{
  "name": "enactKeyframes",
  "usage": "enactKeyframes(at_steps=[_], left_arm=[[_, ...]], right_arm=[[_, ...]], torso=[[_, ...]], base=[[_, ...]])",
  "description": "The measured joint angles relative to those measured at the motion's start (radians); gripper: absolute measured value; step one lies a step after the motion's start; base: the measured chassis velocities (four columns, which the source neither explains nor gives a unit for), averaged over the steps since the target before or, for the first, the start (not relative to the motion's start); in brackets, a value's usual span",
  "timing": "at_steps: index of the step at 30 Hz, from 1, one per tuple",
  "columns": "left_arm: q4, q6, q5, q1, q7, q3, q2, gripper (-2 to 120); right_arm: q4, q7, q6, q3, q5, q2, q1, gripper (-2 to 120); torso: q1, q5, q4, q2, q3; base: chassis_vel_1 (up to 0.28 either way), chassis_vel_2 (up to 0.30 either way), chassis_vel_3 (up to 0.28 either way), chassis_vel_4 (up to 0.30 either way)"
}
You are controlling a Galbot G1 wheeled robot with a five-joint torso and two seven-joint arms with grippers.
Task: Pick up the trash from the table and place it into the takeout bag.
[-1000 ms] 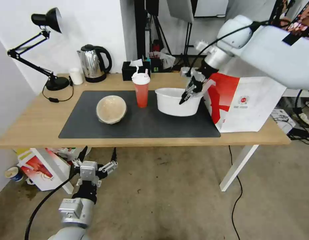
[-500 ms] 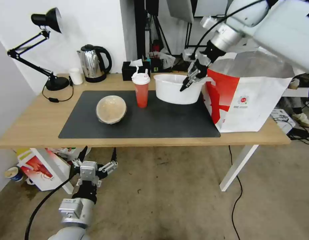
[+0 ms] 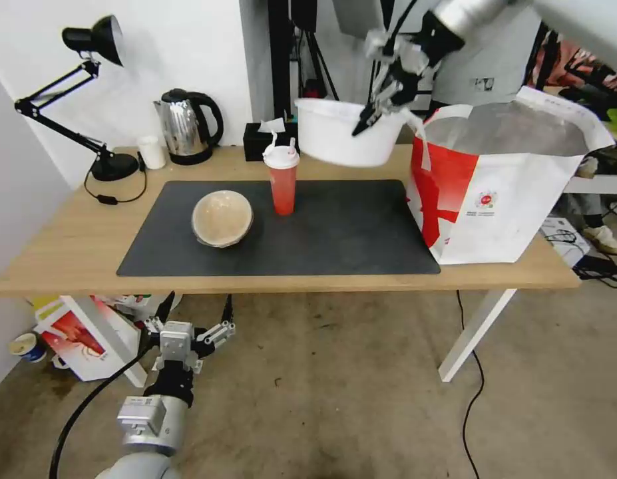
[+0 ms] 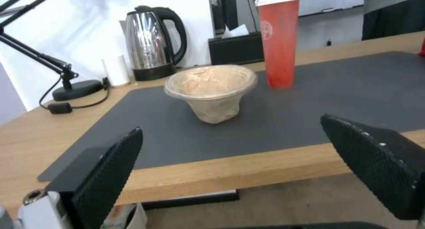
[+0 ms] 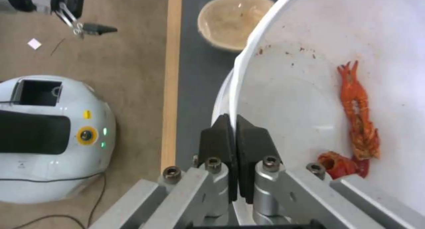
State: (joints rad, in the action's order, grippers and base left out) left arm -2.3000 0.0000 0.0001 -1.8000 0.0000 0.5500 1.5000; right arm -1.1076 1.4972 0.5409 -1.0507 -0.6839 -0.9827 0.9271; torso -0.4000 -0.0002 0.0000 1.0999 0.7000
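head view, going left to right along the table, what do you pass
desk lamp → small white cup → kettle → tan bowl → red drink cup → white bowl, held up by the right pincer → takeout bag

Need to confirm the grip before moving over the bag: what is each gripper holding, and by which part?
The right gripper pinches the white bowl by its rim, holding it clear of the table. The left gripper, open below the table edge, holds nothing.

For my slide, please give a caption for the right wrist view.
Right gripper shut on the rim of the white bowl, which holds red shellfish scraps.
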Motion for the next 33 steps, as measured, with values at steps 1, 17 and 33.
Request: enactKeyframes(at_steps=[1,17,33], left_arm=[[0.0,0.0,0.0,0.0,0.0,0.0,0.0,100],[0.0,0.0,0.0,0.0,0.0,0.0,0.0,100],[0.0,0.0,0.0,0.0,0.0,0.0,0.0,100]], right_arm=[[0.004,0.002,0.0,-0.004,-0.008,-0.001,0.016,0],[0.051,0.024,-0.01,-0.05,-0.062,0.005,0.182,0],[0.067,0.034,-0.053,-0.048,-0.03,0.116,0.191,0]], torso=[[0.0,0.0003,0.0,0.0,0.0],[0.0,0.0001,0.0,0.0,0.0],[0.0,0.0006,-0.0002,0.0,0.0]], base=[[0.0,0.0,0.0,0.0],[0.0,0.0,0.0,0.0],[0.0,0.0,0.0,0.0]])
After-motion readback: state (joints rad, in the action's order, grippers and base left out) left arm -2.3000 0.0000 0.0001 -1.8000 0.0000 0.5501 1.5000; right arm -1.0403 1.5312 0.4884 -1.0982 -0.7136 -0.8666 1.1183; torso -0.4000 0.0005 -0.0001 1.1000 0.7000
